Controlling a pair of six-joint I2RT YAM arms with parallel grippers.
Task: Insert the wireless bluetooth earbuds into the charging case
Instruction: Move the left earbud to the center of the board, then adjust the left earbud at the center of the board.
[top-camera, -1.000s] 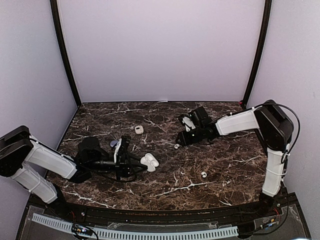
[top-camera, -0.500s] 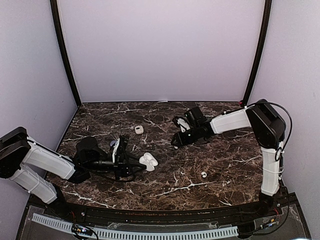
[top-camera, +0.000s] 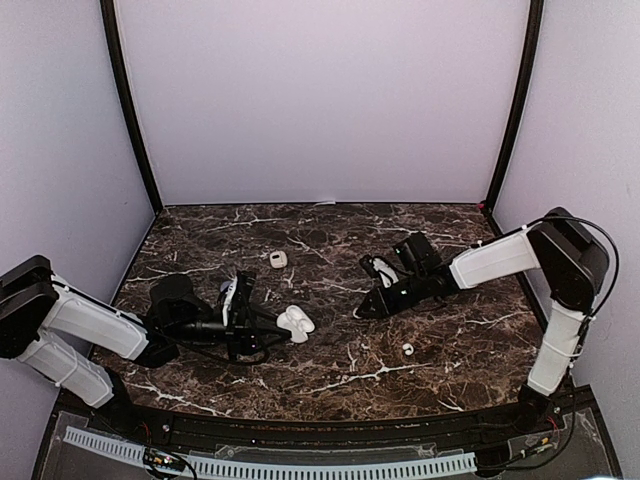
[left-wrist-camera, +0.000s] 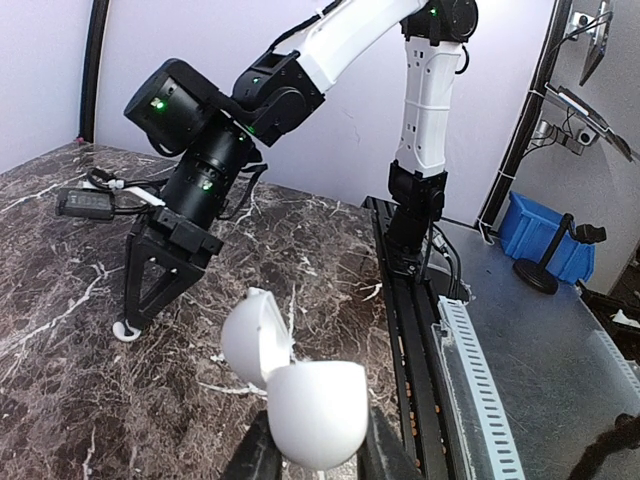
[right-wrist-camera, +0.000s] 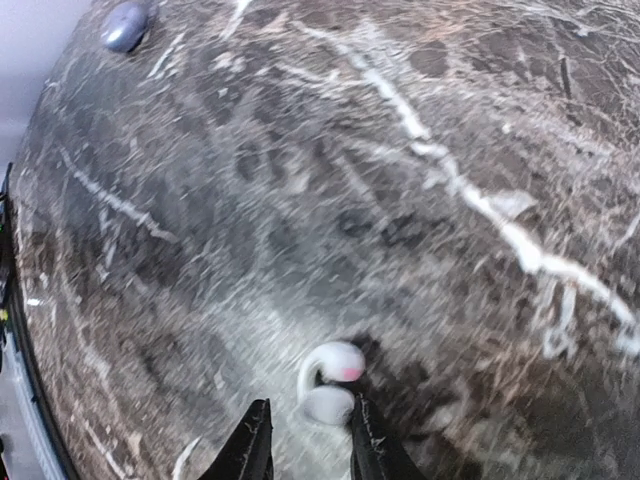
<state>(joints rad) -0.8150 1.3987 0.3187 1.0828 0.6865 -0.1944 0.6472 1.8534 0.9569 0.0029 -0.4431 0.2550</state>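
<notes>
The left claw (left-wrist-camera: 318, 458) is clamped on the lower half of the white charging case (left-wrist-camera: 312, 405). The case's lid (left-wrist-camera: 255, 335) is swung open and tilts up beyond the fingertips. Claw and case sit where they were a second ago, low over the dark marble counter (top-camera: 470, 340). The change is all on the other side. The right arm's elbow has swung outward, and the right claw (right-wrist-camera: 309, 410) has drawn back toward the bases, so its tips now lie nearer the open case than before. Its fingers stand closer together than they did a second ago, angled down to a narrow V with the tips at the counter. One earbud (right-wrist-camera: 335, 368) sits right at those tips — a second ago it lay just beside them, farther back on the counter. From the right wrist the bud shows between the two fingers, against one of them, with a sliver of gap on the other side. That view is smeared, so whether the fingers actually pinch it cannot be told. A second earbud (top-camera: 408, 349) lies loose on the counter near the right claw, on its base-ward side and a little to its right — unmoved. A small pale case (top-camera: 278, 259) rests closed beyond the left claw, well apart from it, also where it was.
</notes>
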